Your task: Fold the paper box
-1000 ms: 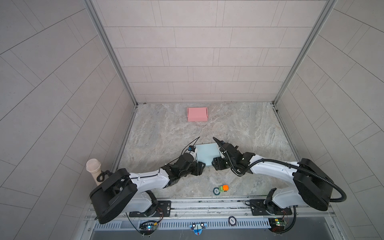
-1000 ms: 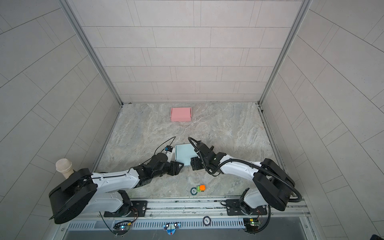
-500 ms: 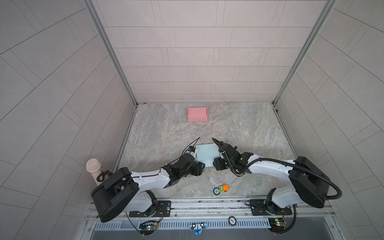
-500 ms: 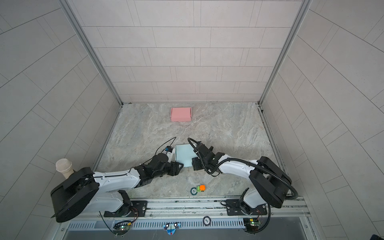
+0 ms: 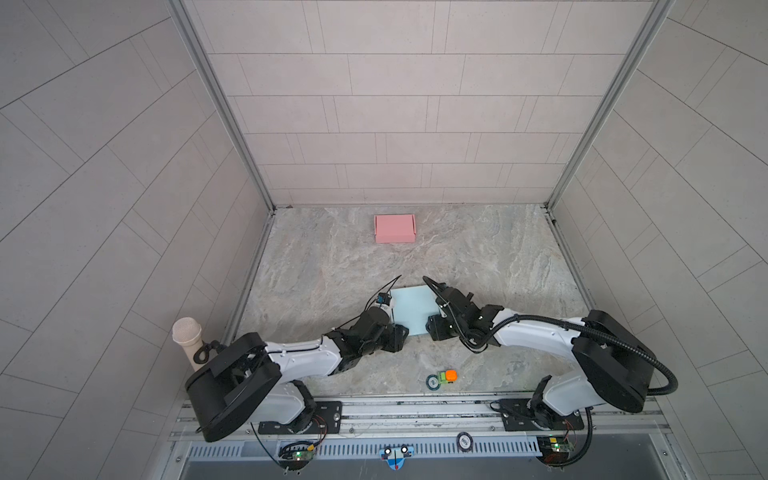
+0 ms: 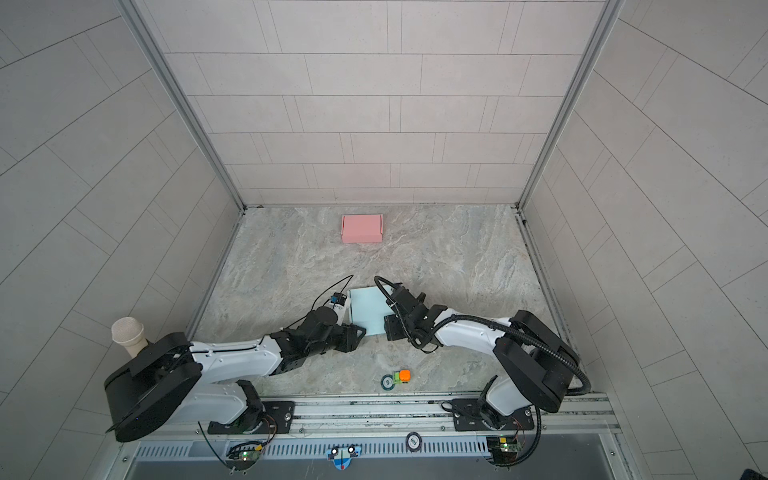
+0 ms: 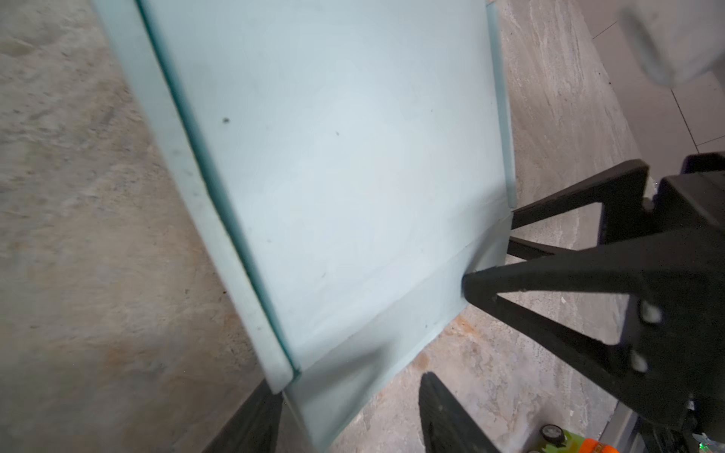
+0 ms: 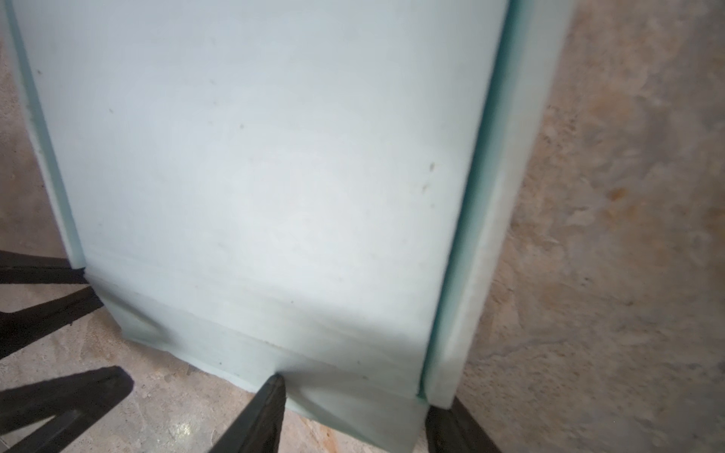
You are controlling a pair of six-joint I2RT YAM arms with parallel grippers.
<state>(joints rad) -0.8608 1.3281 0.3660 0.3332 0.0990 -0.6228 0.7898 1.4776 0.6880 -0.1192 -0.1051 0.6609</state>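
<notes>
Two corners of the blue box [image 5: 413,309] are flanked: left hand [image 7: 351,388] open, right hand [image 8: 353,392] open; uneven pushing may crumple the flap [image 7: 412,310].

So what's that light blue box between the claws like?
The light blue box looks like thin matte card with a few dirt specks. Its broad top is flat, narrow folded walls run along both long sides, and a short flap slopes down at the near end. It lies on the marble table, near the front. The left claw and the right claw stand open at its near corners, fingertips touching that flap.
</notes>
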